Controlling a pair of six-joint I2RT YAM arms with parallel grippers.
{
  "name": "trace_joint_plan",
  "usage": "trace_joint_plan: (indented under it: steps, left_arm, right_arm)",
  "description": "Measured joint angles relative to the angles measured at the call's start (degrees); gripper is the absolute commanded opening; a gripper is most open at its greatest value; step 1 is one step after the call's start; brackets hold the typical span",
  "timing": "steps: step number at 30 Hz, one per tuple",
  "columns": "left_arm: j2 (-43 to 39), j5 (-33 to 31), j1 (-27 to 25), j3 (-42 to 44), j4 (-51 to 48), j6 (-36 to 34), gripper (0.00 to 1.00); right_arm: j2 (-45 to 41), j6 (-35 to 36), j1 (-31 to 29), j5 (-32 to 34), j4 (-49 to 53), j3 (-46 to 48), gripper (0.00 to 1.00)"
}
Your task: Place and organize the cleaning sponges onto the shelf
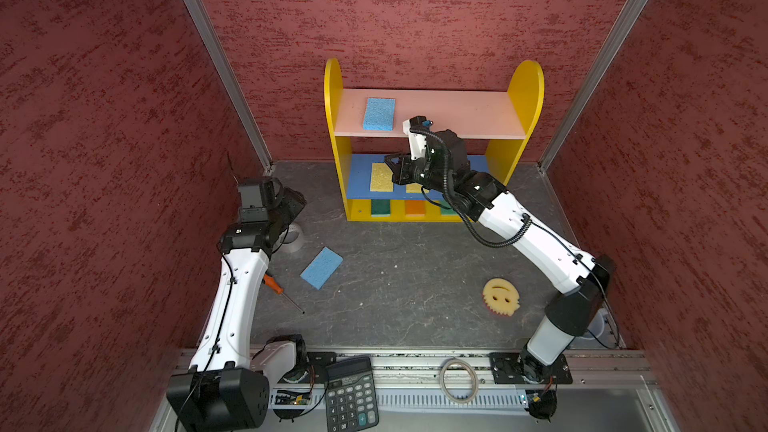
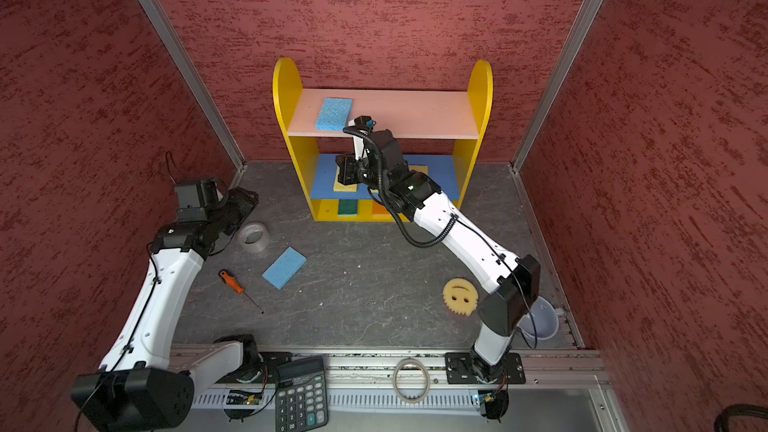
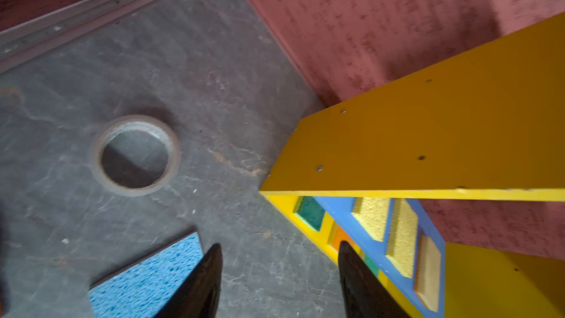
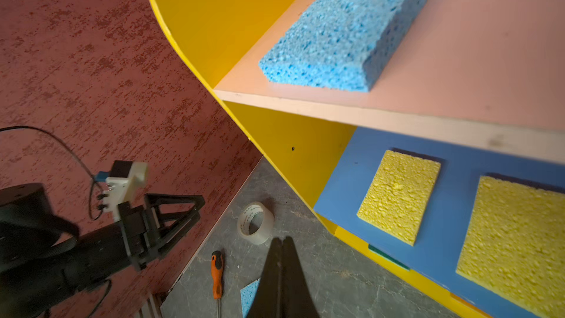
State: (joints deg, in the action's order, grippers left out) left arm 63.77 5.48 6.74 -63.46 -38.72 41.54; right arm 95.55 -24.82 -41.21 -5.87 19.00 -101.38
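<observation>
**Shelf** (image 1: 525, 89): stands at the back of the desk (image 1: 415, 284), against the rear wall. It has three tiers.

**Top board, pink:** one shelved blue sponge (image 1: 379, 114), lying flat near the left end.

**Middle board, blue:** yellow sponges (image 4: 399, 195) lying flat in a row. The left wrist view shows three, the last one tan.

**Bottom tier:** a green-topped sponge (image 1: 380, 207) and an orange-topped sponge (image 1: 414, 207). A further green one (image 1: 446, 209) is partly hidden behind the right arm.

**Loose on the desk:**
- Loose blue sponge (image 1: 321, 267), lying flat to the front left of the shelf.
- Smiley sponge (image 1: 500, 296), face up at the front right, beside the right arm.

**Left end effector** (image 3: 279, 249): jaws parted, nothing between them. It is raised at the left of the shelf, over the tape roll (image 2: 253, 236). The loose blue sponge lies near it on the desk, toward the front and apart from the fingers.

**Right end effector** (image 4: 281, 241): fingers pressed together, holding nothing. It sits in front of the left half of the middle tier. In both top views it overlaps the edge of the leftmost yellow sponge, and I cannot tell whether they touch. The smiley sponge is well apart from it.

**Other items:** screwdriver (image 2: 235, 284) beside the left arm and calculator (image 1: 351, 394) at the front rail.
</observation>
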Motion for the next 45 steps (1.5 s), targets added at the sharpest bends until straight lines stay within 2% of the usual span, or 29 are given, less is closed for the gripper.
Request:
trace_joint_plan:
  steps: [5,8,10,15,21,25,29,37,38,41,43,45]
  left_arm:
    - [2.60,-2.82,0.72,2.95,-3.39,-0.66,0.73]
    - [4.50,-4.42,0.83,4.92,-3.85,-0.92,0.73]
    - [5.79,-4.76,0.94,6.14,-3.85,-0.98,0.73]
    - [7.72,-5.46,0.09,10.58,-3.28,-1.36,0.75]
    - [9.20,-6.01,-4.15,17.46,0.24,-0.87,0.82]
    - [12.37,-5.99,-6.21,21.77,4.22,0.22,0.82]
    - [15.23,-6.97,-9.57,23.30,6.93,1.62,0.82]
    - [20.22,-8.37,-21.90,21.33,11.89,6.51,0.82]
    - [20.63,-8.26,-22.49,20.92,12.22,6.99,0.82]
    - [21.38,-7.26,-23.80,19.96,13.00,8.24,0.82]
    - [21.38,-6.71,-24.30,19.39,12.98,8.83,0.82]
    - [20.94,-6.16,-24.55,18.75,12.87,9.22,0.82]
  right_arm:
    - [-9.05,0.35,-1.31,3.37,-8.50,15.98,0.22]
    - [-11.91,0.79,-1.92,5.86,-10.01,22.62,0.35]
    - [-12.98,0.94,-2.19,7.28,-10.10,25.33,0.40]
    - [-15.10,1.05,-2.25,9.35,-10.23,29.57,0.48]
    - [-15.39,0.61,-2.25,10.01,-9.94,31.17,0.58]
    - [-15.19,0.07,-2.25,9.92,-9.94,31.17,0.61]
    - [-14.93,-0.44,-2.25,9.70,-9.88,31.17,0.62]
    - [-14.58,-0.72,-1.95,9.25,-9.62,31.17,0.63]
    - [-14.56,-0.72,-1.79,9.11,-9.60,31.15,0.59]
    - [-14.03,-0.42,-1.68,8.68,-9.09,30.01,0.40]
    - [-12.85,0.22,-1.51,8.11,-8.09,27.32,0.31]
    - [-10.82,1.51,-1.38,7.52,-6.80,22.53,0.19]
